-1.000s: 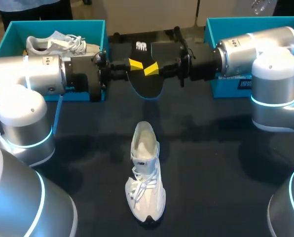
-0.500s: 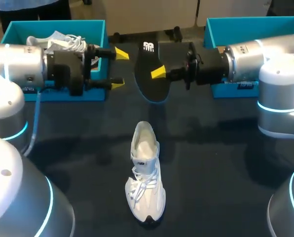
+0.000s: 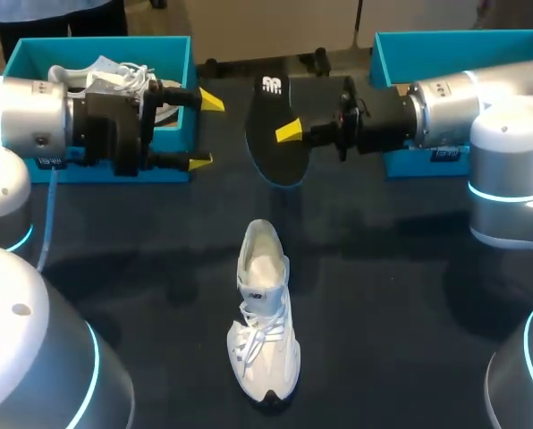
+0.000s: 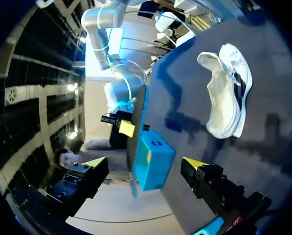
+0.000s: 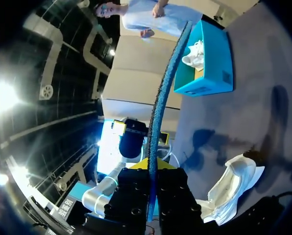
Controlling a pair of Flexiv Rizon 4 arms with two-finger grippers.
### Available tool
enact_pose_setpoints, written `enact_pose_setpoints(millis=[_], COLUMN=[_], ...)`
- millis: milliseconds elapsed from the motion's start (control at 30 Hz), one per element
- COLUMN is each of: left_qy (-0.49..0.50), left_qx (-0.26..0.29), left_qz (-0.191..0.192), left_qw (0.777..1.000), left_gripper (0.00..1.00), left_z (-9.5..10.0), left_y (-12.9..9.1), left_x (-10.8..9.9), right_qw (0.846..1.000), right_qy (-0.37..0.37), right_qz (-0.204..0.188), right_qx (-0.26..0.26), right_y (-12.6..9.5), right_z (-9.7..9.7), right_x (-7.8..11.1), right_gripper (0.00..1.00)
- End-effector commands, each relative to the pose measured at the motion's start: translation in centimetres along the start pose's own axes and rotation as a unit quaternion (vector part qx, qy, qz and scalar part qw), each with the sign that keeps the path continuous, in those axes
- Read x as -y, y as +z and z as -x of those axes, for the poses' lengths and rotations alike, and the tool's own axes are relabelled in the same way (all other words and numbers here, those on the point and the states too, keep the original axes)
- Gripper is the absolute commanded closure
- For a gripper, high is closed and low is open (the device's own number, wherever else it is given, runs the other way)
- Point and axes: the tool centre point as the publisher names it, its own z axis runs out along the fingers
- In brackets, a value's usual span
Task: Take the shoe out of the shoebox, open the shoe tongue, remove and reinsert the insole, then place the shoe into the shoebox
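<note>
**Right tool (image 3: 287, 134) grips the insole while the left tool (image 3: 205, 131) hangs open nearby**

Seen from above, the right arm comes in from the right side. Its tool is clenched on a black insole (image 3: 265, 125). One yellow tip presses on the face that shows, and the other is hidden behind it. The insole is held over the far middle of the dark bench (image 3: 410, 295), between two teal boxes. Its wide face is turned toward the camera, and a thin blue rim runs along its near end. In the right wrist view the insole appears edge-on, running straight out from between the two black fingers.

The left tool is released, its yellow tips well apart with nothing between them. It sits just in front of the left shoebox (image 3: 97, 43), pointing toward the insole but not touching it. In the left wrist view the insole appears edge-on ahead of the spread fingers, with a teal box near it.

A white shoe (image 3: 265, 322) stands upright on its sole in the near middle of the bench. Its toe points toward the camera and its wide heel opening faces the insole. Its laces lie loose across the front. It is well apart from both tools.

The left shoebox holds a second white shoe (image 3: 105, 73). The right shoebox (image 3: 445, 37) sits at the far right of the bench, partly hidden by the right arm.
</note>
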Motion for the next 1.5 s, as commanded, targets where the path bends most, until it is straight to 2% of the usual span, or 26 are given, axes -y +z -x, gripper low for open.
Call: enact_pose_setpoints(millis=[33,100,133,533,633,667,700,733,767,800,867,967,1500], left_qy=[-0.076,-0.125,-0.125,-0.125,-0.164,-0.174,-0.194,-0.197,-0.207,-0.221,-0.237,-0.278,-0.278], left_qx=[-0.065,-0.112,-0.112,-0.112,-0.169,-0.178,-0.201,-0.204,-0.214,-0.231,-0.241,-0.267,-0.267], left_qz=[-0.017,0.001,0.001,0.001,0.037,0.027,0.047,0.051,0.036,0.049,0.042,0.079,0.079], left_qw=[0.995,0.986,0.986,0.986,0.971,0.968,0.959,0.957,0.954,0.946,0.94,0.919,0.919], left_gripper=[0.0,0.0,0.0,0.0,0.0,0.0,0.0,0.0,0.0,0.0,0.0,0.0,0.0], left_z=[-0.3,-1.1,-1.1,-1.1,-2.9,-3.7,-4.1,-4.3,-4.8,-5.2,-5.8,-6.9,-6.9], left_y=[-2.0,-1.7,-1.7,-1.7,-0.8,-1.1,-1.3,-1.3,-1.7,-2.1,-2.8,-3.9,-3.9], left_x=[0.5,0.0,0.0,0.0,0.0,0.1,0.1,0.1,0.2,0.3,0.4,0.4,0.4], right_qw=[1.0,0.999,0.999,0.999,0.999,0.998,0.997,0.997,0.997,0.996,0.995,0.993,0.993], right_qy=[-0.008,-0.019,-0.018,-0.018,-0.022,-0.034,-0.048,-0.054,-0.058,-0.067,-0.078,-0.092,-0.092], right_qz=[0.001,0.007,0.021,0.021,0.032,0.043,0.049,0.051,0.056,0.063,0.068,0.069,0.069], right_qx=[0.005,0.026,0.036,0.036,0.037,0.028,0.021,0.021,0.019,0.016,0.018,0.027,0.027], right_y=[-0.4,-0.7,-0.9,-0.9,-0.9,-0.9,-0.9,-0.8,-0.8,-0.8,-0.8,-0.5,-0.5], right_z=[0.7,1.0,1.4,1.4,1.8,2.4,3.0,3.4,3.8,4.2,4.5,4.6,4.6], right_x=[0.2,0.1,0.1,0.1,0.4,0.8,1.2,1.4,1.7,2.0,2.2,2.3,2.3], right_gripper=[1.0,1.0,1.0,1.0,1.0,1.0,1.0,1.0,1.0,1.0,1.0,1.0,1.0])
